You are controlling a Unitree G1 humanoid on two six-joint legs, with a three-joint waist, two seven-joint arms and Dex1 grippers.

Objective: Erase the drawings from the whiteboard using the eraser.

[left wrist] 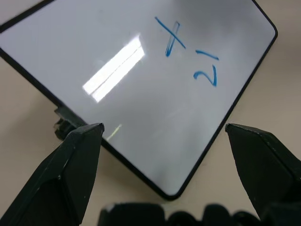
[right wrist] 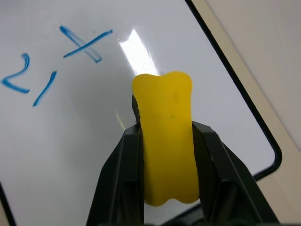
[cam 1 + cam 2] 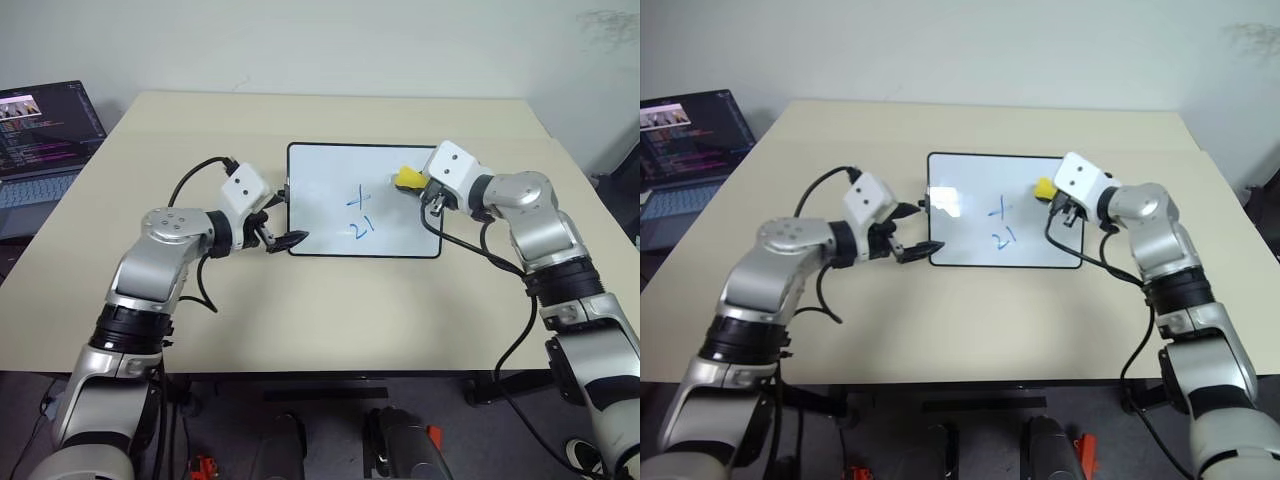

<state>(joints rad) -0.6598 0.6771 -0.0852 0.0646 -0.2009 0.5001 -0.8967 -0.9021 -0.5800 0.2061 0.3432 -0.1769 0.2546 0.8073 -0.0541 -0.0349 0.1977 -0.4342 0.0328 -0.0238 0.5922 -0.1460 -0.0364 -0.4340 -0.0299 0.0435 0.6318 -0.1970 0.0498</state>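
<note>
Whiteboard (image 3: 320, 205) surface between right gripper (image 3: 418, 185) and left gripper (image 3: 282, 228): bare, passable, bearing only drawings (image 3: 360, 212). Left gripper at the board's near-left edge, jaws parted. Surrounding table (image 3: 300, 310): bare. Laptop (image 3: 40, 140): well beyond left gripper.

Office or lab; beige table (image 3: 300, 320), code-filled laptop (image 3: 45, 130), bare wall (image 3: 330, 40).
</note>
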